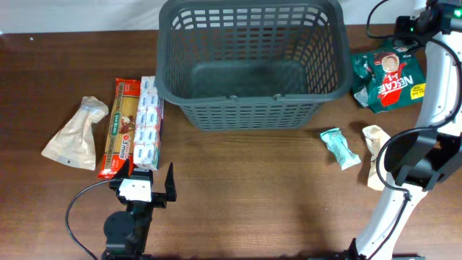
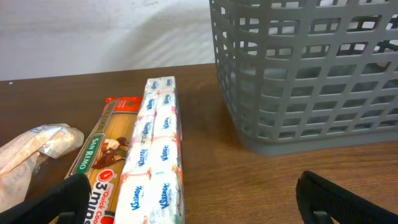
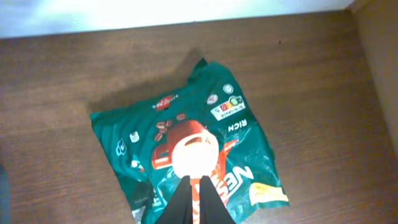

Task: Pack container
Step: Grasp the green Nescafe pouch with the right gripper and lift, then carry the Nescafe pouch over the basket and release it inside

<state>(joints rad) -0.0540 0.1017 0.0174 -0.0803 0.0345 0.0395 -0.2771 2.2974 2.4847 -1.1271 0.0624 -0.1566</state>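
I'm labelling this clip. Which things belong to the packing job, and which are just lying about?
Job: basket, tissues, pasta, coffee bag, beige pouch, teal packet, cream packet.
Lying about: only the left arm's black cable; everything else looks meant for packing.

Left gripper [image 2: 189, 190], jaws spread: tissue pack [image 2: 155, 155] and pasta packet [image 2: 102, 162] lie ahead between them. The basket [image 2: 298, 74] wall blocks ahead-right, with a strip of bare table [image 2: 211, 155] between. Right gripper [image 3: 194, 186], jaws together: coffee bag [image 3: 186, 149] just beyond, open table around.

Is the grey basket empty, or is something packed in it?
Empty: overhead, the basket shows only its bare floor; the Nescafe bag lies outside it.
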